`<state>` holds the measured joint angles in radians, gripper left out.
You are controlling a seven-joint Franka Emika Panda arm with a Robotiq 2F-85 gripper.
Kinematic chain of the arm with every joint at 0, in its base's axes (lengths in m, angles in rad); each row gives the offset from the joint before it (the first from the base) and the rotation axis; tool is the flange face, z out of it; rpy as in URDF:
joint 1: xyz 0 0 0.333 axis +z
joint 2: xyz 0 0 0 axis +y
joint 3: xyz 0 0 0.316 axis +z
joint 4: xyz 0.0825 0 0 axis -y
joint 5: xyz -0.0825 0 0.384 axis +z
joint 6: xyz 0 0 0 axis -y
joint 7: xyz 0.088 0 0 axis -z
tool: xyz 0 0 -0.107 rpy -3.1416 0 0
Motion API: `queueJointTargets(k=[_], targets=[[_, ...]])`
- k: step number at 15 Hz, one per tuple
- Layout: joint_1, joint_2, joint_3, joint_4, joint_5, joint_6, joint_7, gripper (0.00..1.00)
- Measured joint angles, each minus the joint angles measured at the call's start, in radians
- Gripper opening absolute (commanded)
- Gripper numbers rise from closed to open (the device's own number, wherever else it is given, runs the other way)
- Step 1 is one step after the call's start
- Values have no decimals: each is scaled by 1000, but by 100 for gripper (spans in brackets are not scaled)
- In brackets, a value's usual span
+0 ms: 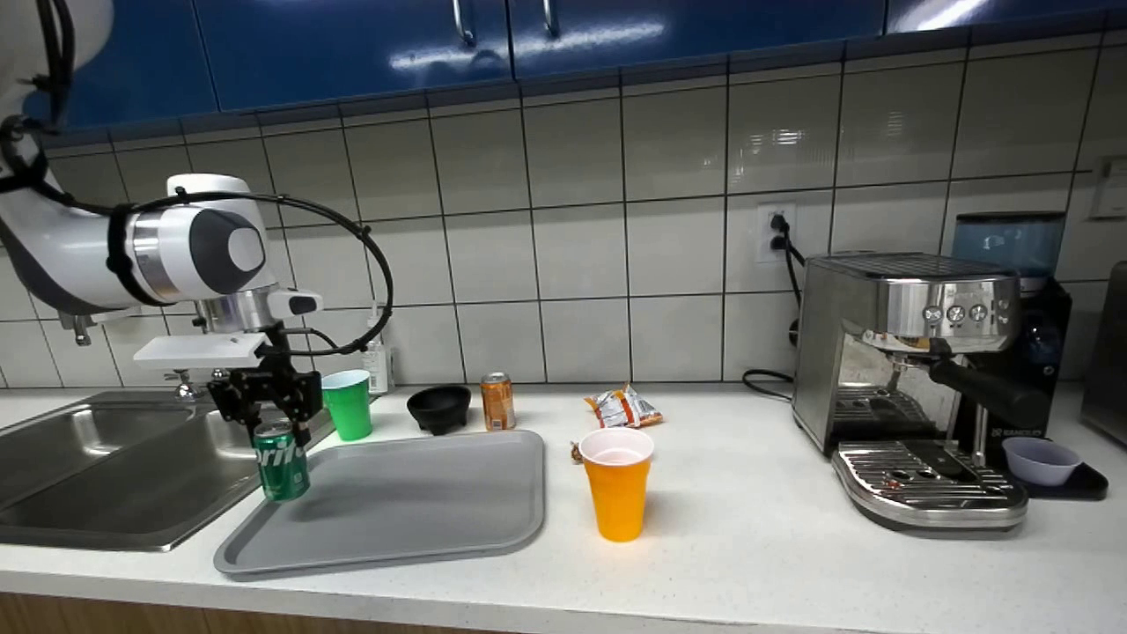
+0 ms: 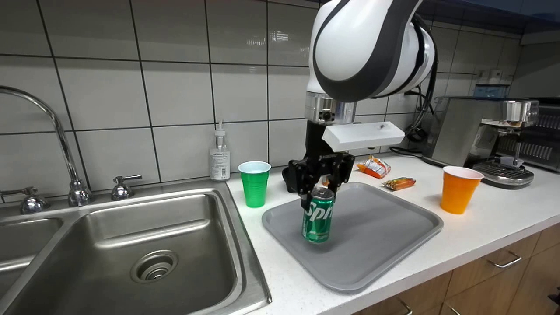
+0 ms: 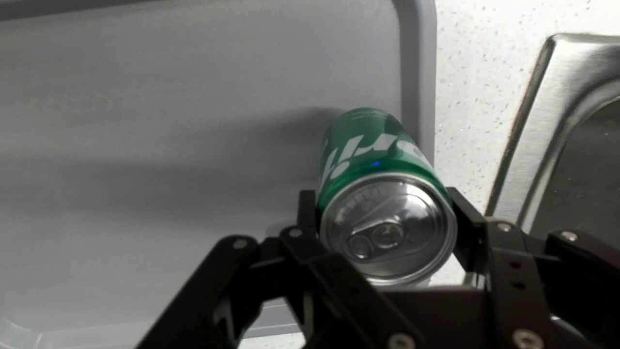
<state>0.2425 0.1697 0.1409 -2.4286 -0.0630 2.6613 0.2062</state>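
My gripper [image 1: 280, 431] points down, shut on a green Sprite can [image 2: 318, 221]. In the wrist view one finger pad [image 3: 307, 208] presses each side of the can near its silver lid [image 3: 387, 228]. The can is nearly upright over the sink-side end of the grey tray [image 2: 385, 236]. Whether its base touches the tray I cannot tell. Close behind the gripper is a green cup [image 1: 350, 409]. At the tray's back edge are a black bowl [image 1: 438, 409] and an orange can [image 1: 498, 403]; in the exterior view from the sink side the arm mostly hides them.
A steel sink [image 2: 245, 262] with a faucet [image 2: 57, 127] borders the tray, a soap bottle [image 2: 219, 157] behind. Beyond the tray are an orange cup [image 1: 619, 493], a snack bag [image 1: 623, 408], a wrapped bar [image 2: 399, 183] and an espresso machine [image 1: 907, 299]. Blue cabinets [image 1: 352, 53] hang above.
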Motion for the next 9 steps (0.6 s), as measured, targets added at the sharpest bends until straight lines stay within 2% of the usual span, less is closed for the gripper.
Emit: queueJointTargets(k=[9], targets=[[44, 0, 61, 0, 0, 0, -2, 39]])
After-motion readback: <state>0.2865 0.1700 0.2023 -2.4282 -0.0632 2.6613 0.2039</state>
